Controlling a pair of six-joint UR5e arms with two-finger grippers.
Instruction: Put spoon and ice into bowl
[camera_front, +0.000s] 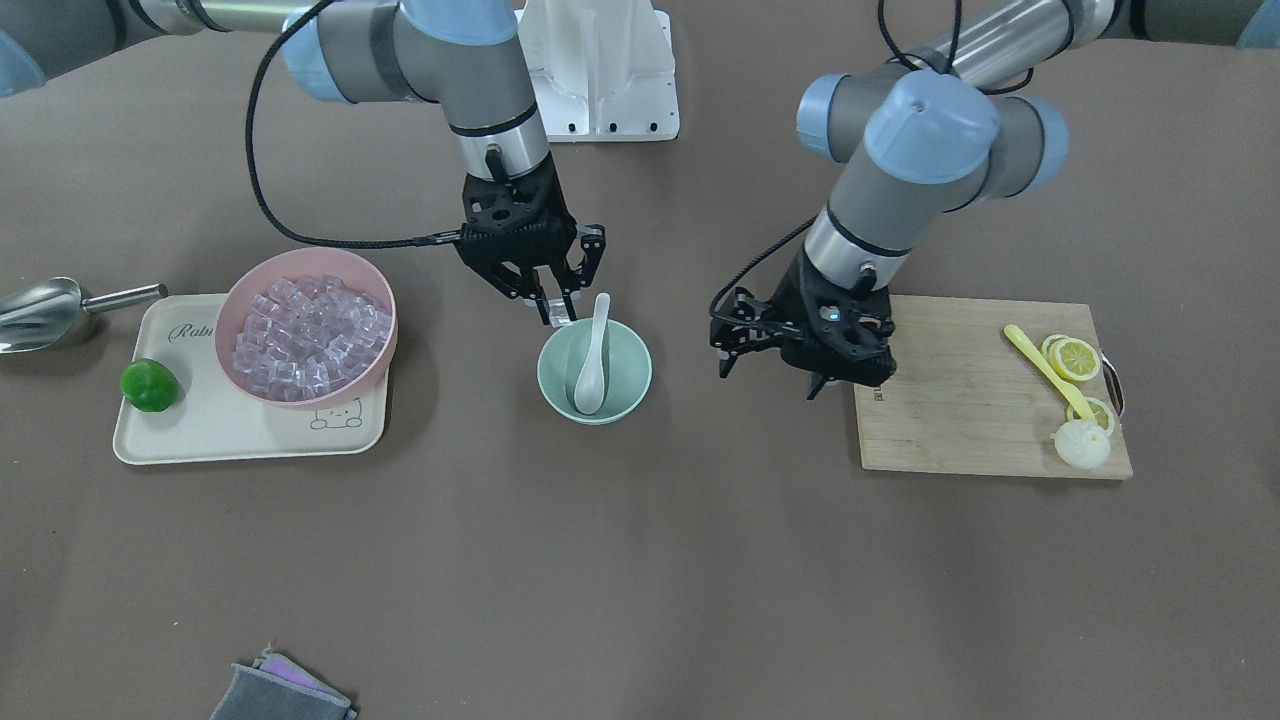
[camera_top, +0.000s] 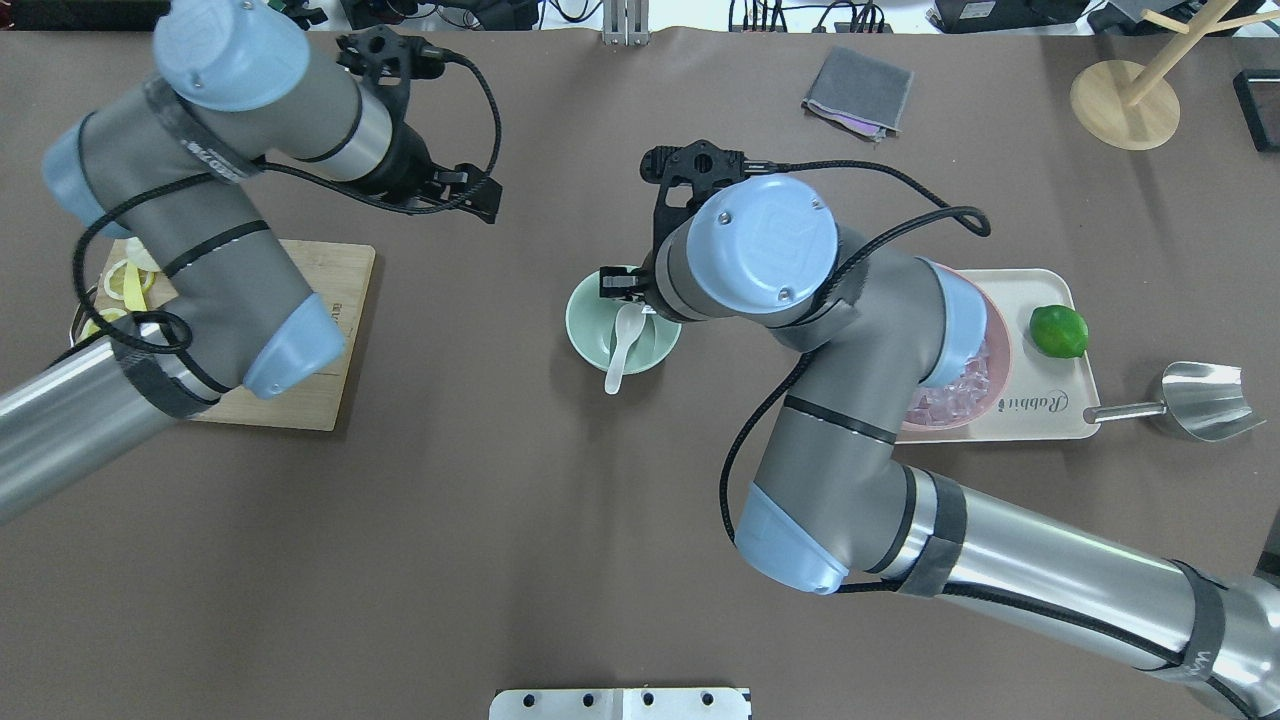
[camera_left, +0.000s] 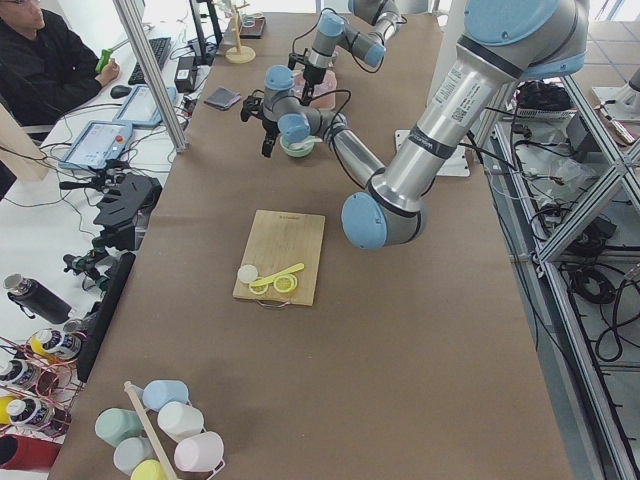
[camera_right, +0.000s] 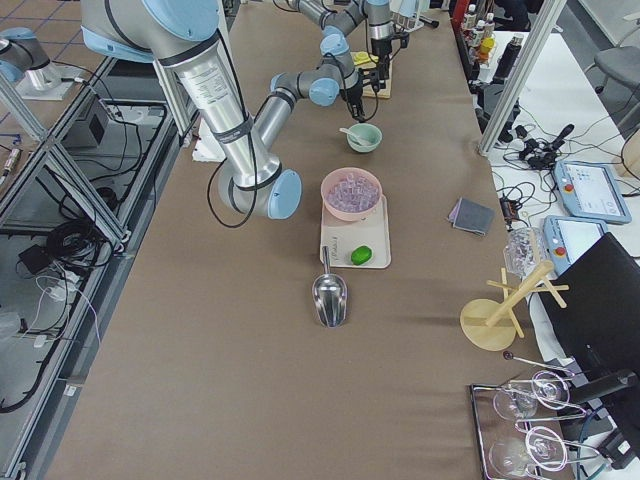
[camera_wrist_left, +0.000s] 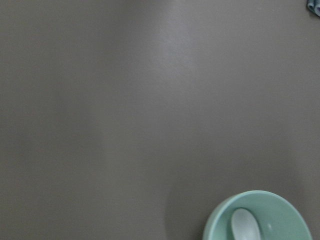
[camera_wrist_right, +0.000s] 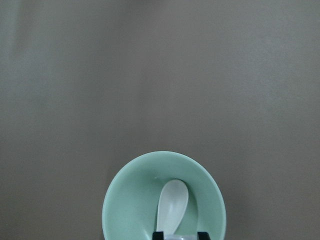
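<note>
The right arm reaches out over the brown table, and its gripper hangs above the bowl. The left gripper is moving beside the wooden cutting board. It holds nothing, and its jaws seem to stand apart, though the angle is poor. The pink bowl of spare cubes sits well apart on its tray.

The mint bowl already holds the spoon, scoop down inside and handle leaning over the rim. That half of the task looks done.

The ice, one clear cube, is clamped between the right jaws, close beside the spoon handle. The step in hand is delivering it. The next move calls for centring the cube over the bowl's hollow, clear of the handle, and then parting the jaws.
</note>
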